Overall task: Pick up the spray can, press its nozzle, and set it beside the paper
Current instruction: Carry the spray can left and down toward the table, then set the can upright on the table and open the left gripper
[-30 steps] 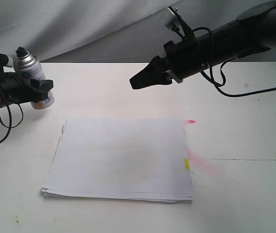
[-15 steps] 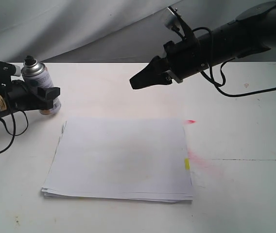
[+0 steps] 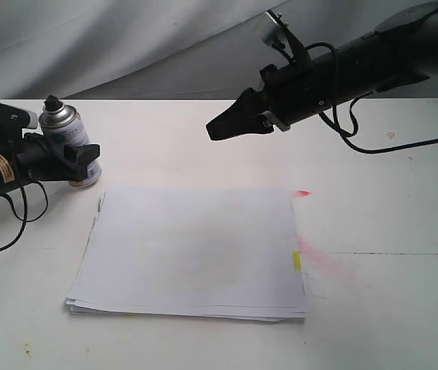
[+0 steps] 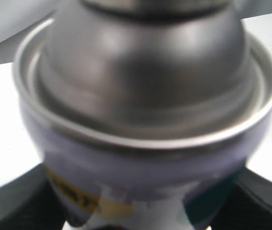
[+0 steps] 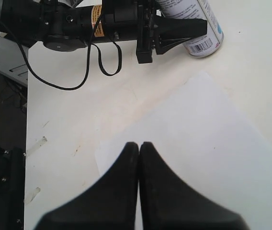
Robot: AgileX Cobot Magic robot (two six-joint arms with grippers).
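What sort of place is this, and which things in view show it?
Probably a robot lab test bench: two cabled robot arms, a white table and a grey cloth backdrop.

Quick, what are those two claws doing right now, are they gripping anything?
Left gripper: closed on the small silver metal spray can.
Right gripper: closed, holding nothing.

white table [image 3: 373,324] w/ pink-red stain [image 3: 311,250] & thin dark line [image 3: 389,253], grey cloth [image 3: 126,38] behind.

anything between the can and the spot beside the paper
Nothing visible: the can, gripped by the left tool, is near the paper's far left corner, with only bare table between.
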